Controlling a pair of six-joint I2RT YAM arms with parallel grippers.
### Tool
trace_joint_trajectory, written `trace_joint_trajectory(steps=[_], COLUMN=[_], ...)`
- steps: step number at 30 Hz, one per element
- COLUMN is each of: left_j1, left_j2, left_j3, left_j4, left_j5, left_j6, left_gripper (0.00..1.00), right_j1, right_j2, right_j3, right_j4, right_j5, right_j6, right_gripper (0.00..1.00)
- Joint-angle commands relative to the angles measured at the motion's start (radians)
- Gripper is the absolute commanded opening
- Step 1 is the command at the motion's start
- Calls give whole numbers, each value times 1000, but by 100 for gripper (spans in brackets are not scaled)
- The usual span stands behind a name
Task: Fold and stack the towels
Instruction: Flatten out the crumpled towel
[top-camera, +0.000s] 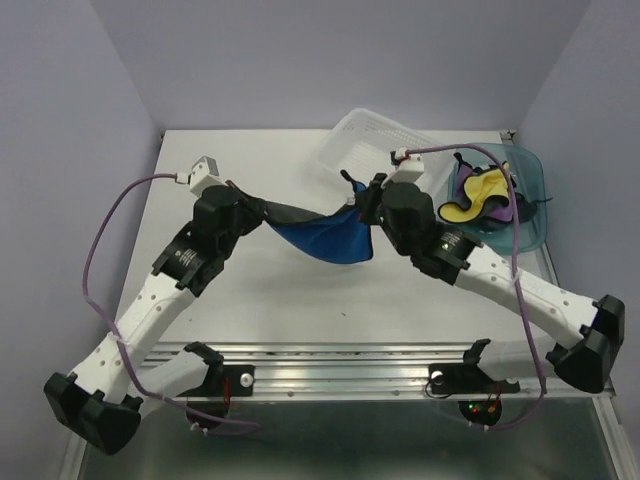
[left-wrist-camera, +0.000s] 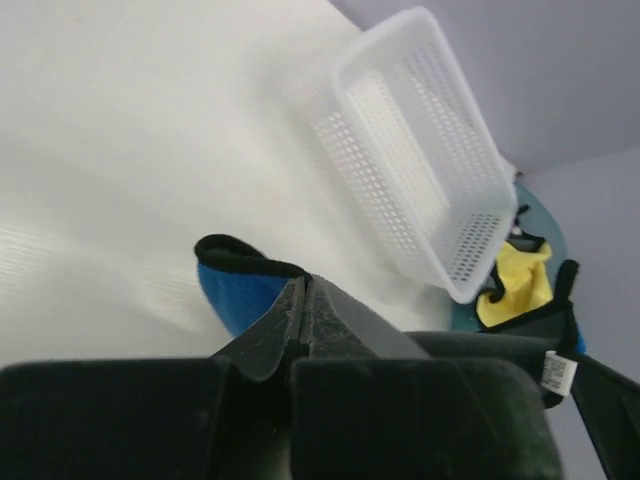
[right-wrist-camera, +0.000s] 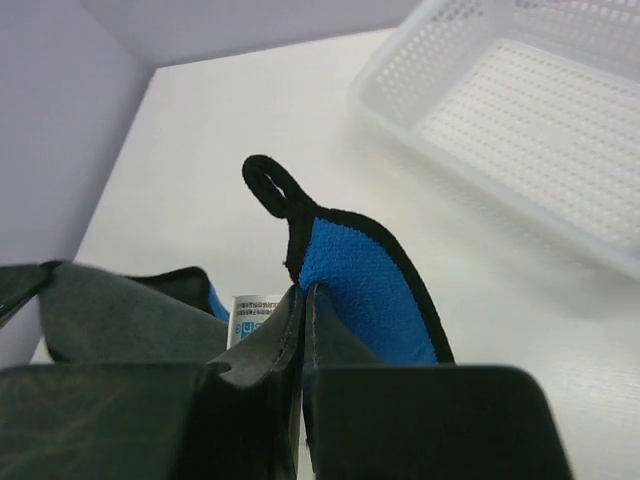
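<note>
A bright blue towel (top-camera: 328, 238) with black trim hangs stretched between my two grippers over the middle of the table, sagging in the centre. My left gripper (top-camera: 262, 213) is shut on its left corner; the left wrist view shows blue cloth (left-wrist-camera: 235, 290) poking out past the closed fingertips. My right gripper (top-camera: 362, 204) is shut on the right corner, where the blue cloth (right-wrist-camera: 360, 290), its hanging loop (right-wrist-camera: 268, 185) and a white label (right-wrist-camera: 247, 315) show above the fingers. More towels, yellow (top-camera: 478, 197) and purple (top-camera: 470, 178), lie bunched in the teal bin (top-camera: 530, 200).
A white slotted basket (top-camera: 375, 145) sits tilted at the back centre, just behind the right gripper. The teal bin stands at the back right corner. Purple cables loop from both wrists. The walls close in on the left, back and right.
</note>
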Motion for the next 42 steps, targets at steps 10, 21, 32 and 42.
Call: trace_joint_trajectory(steps=[10, 21, 32, 42], left_j1=[426, 456, 449, 448], left_j2=[270, 78, -256, -86], left_j3=[298, -65, -536, -409], left_j4=[45, 26, -49, 21], left_j5=[148, 223, 447, 377], left_j6=[154, 73, 1, 85], left_gripper=[0, 0, 93, 99], right_j1=[-269, -272, -269, -269], right_j2=[416, 260, -98, -83], right_j3=[531, 90, -519, -381], right_j4=[125, 171, 80, -4], right_j5=[-423, -526, -673, -673], right_j6=[-129, -44, 231, -25], right_gripper=[1, 4, 53, 100])
